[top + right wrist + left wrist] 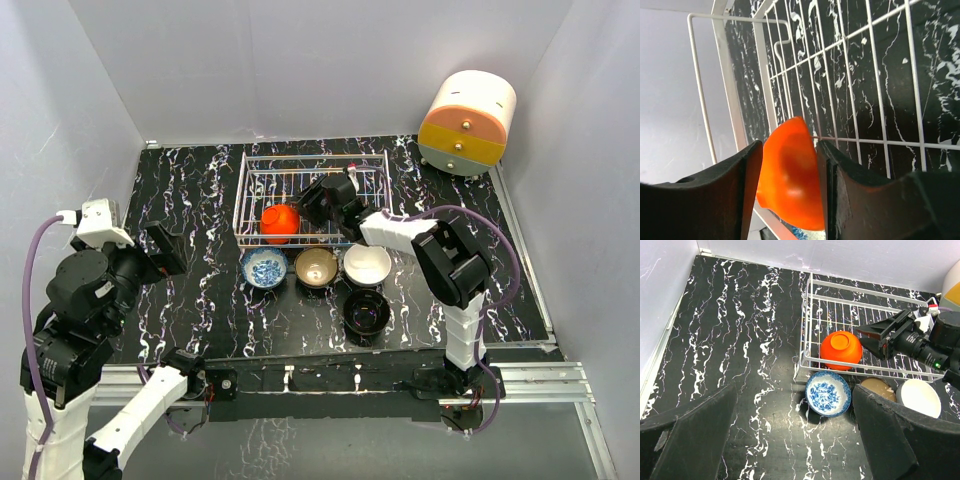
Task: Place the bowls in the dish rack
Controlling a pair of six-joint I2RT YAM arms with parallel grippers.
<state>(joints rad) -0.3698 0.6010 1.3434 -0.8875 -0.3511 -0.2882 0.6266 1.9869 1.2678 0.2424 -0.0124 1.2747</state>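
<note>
The red bowl [280,222] lies upside down in the front left corner of the white wire dish rack [240,200]. My right gripper [306,206] is open inside the rack, just right of the red bowl, with its jaws apart on either side of the bowl [790,175] in the right wrist view. The blue-and-white bowl [264,267], tan bowl [316,267] and white bowl [367,264] stand in a row on the table in front of the rack. The black bowl [366,311] stands nearer me. My left gripper [165,250] is open and empty, raised at the left.
The cream-and-orange drawer unit [467,123] stands at the back right. White walls close in the left, back and right. In the left wrist view the blue-and-white bowl [828,393] sits just outside the rack's front rim [810,315].
</note>
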